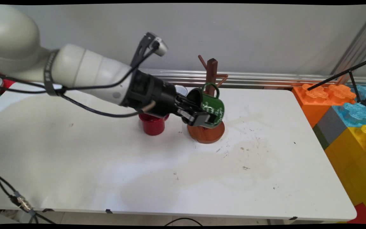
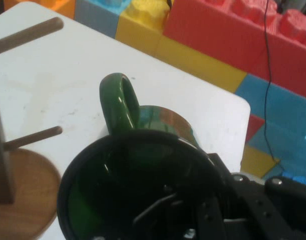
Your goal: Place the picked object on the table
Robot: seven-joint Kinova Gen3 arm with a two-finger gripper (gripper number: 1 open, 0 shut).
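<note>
The end effector [image 1: 199, 117] grips a green mug [image 1: 211, 107] (tipped sideways) beside the wooden mug tree [image 1: 209, 105], near a red cup [image 1: 152, 124].

A glossy glazed finish is shown by the green mug [image 1: 211, 108] and the red cup [image 1: 152, 124]. The mug tree [image 1: 209, 127] is made of smooth brown wood, and the white bench [image 1: 106, 165] is matt, scuffed and stained.
</note>
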